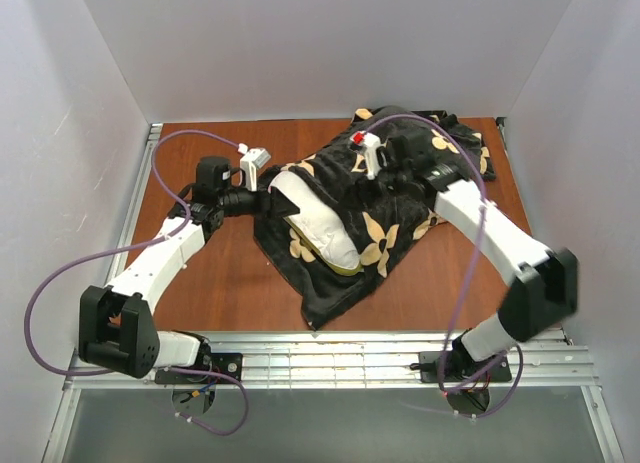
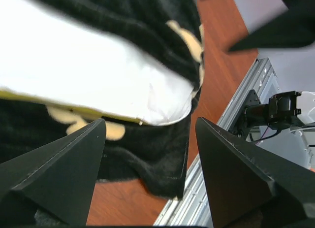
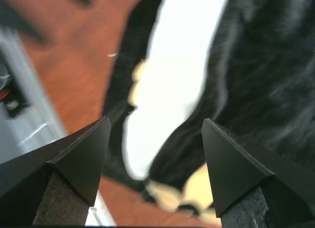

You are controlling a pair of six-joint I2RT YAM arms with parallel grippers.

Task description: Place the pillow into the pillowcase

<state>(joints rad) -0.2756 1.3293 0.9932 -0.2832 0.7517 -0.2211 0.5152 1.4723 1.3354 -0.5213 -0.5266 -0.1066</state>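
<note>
Item: pillow (image 1: 318,221), white, yellow band along its edge; lies at mid-table, far end sunk in the pillowcase (image 1: 385,238), near-left end bare; a flap of black flowered plush lies flat on the table (image 1: 215,273) beneath and beyond that bare end.
Left fingers (image 2: 69,179): spread wide, holding nothing, poised just beside the pillow's exposed corner.
Right fingers (image 3: 78,159): likewise wide and empty, above the case's upper layer where it meets the white.
Step judged in hand: re-gripping the mouth of the case to draw it further over the pillow.
Handling: pinch black fabric only, at the hem, one layer per arm; pull both sides evenly along the pillow's length; keep the corner from snagging.
</note>
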